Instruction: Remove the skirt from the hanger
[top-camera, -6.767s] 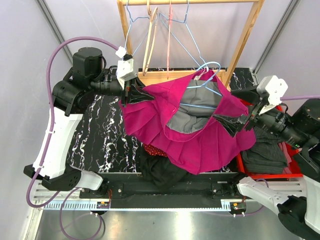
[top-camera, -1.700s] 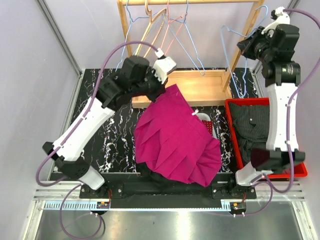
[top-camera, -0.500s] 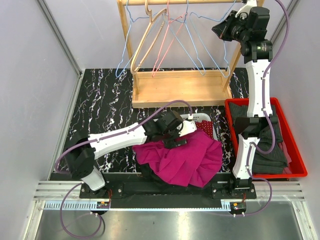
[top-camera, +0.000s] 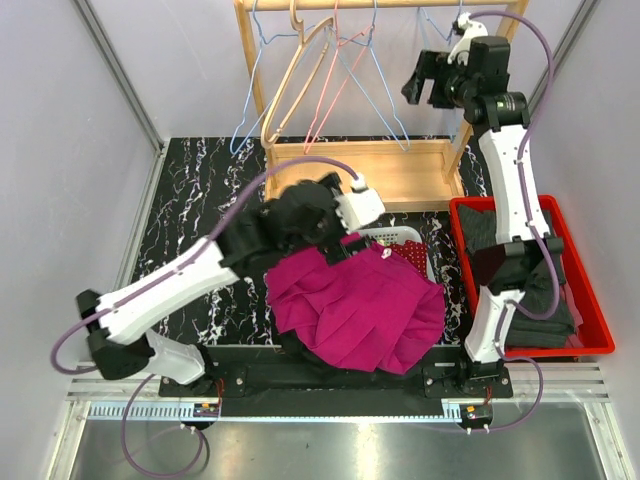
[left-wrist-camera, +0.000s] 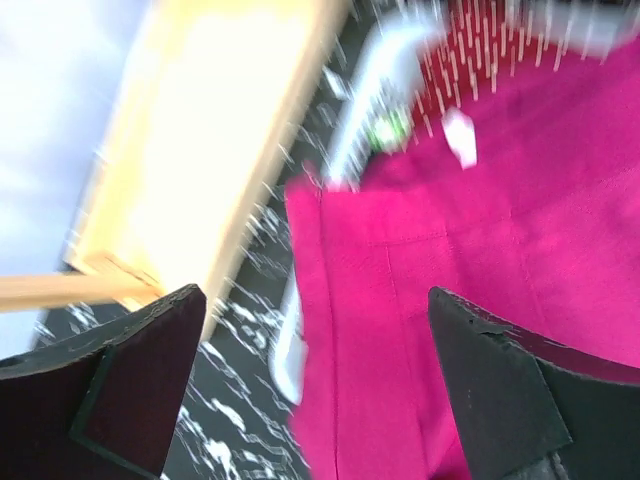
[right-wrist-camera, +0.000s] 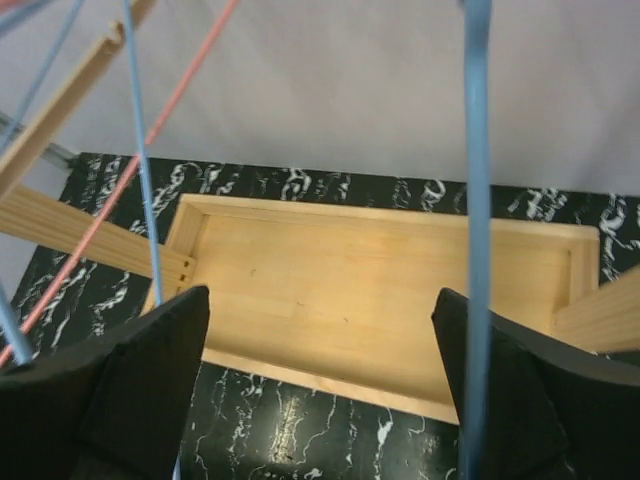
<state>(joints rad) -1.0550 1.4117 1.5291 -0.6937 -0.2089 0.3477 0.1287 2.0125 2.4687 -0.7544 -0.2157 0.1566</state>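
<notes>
The left gripper (top-camera: 343, 243) hangs just above the magenta skirt (top-camera: 360, 315), fingers spread wide, nothing between them. Below it the skirt lies bunched, off any hanger, its long axis running from the gripper toward the near right. Crumpled folds hide the hem, and the wrist view is blurred. Up at the wooden rack (top-camera: 385, 175) the right gripper (top-camera: 428, 82) gapes empty too, a blue hanger (right-wrist-camera: 476, 200) wire crossing one finger.
</notes>
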